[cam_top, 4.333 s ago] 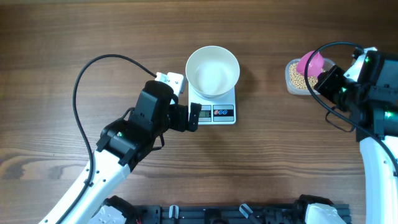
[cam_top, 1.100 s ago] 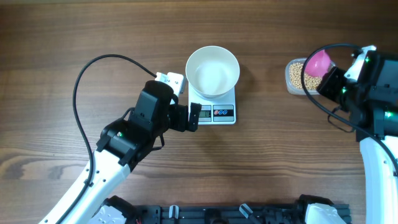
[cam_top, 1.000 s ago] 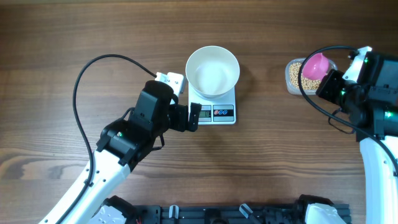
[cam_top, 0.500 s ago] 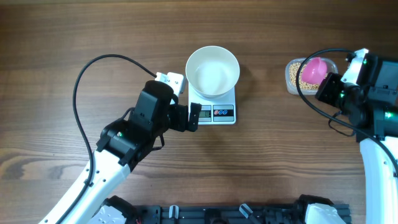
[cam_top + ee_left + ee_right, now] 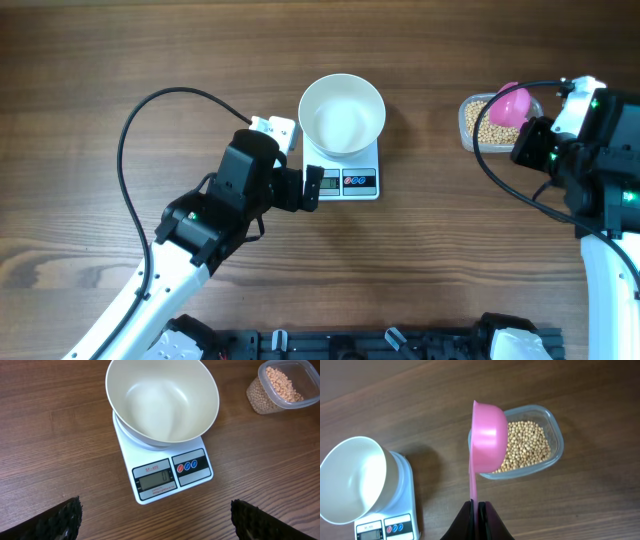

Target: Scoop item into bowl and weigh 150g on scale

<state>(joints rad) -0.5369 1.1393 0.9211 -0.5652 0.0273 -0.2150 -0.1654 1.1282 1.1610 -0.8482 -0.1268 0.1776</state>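
While bowl point(image 5: 342, 113) sits on scale point(image 5: 350, 182) atop wood-grain table point(image 5: 150, 50), left jaws spread, right jaws clench pink scoop point(image 5: 487, 435).

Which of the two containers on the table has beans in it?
The clear plastic tub on the right side holds the beans; the white bowl on the scale is empty.

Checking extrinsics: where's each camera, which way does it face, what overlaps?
Overhead: above table, straight down; left arm, right arm, bowl, scale, tub.
Left wrist: on left arm, facing bowl on scale; open fingertips in bottom corners.
Right wrist: on right arm, facing down; shut fingers hold pink scoop over tub.
Shared: all three show bowl, scale, tub.
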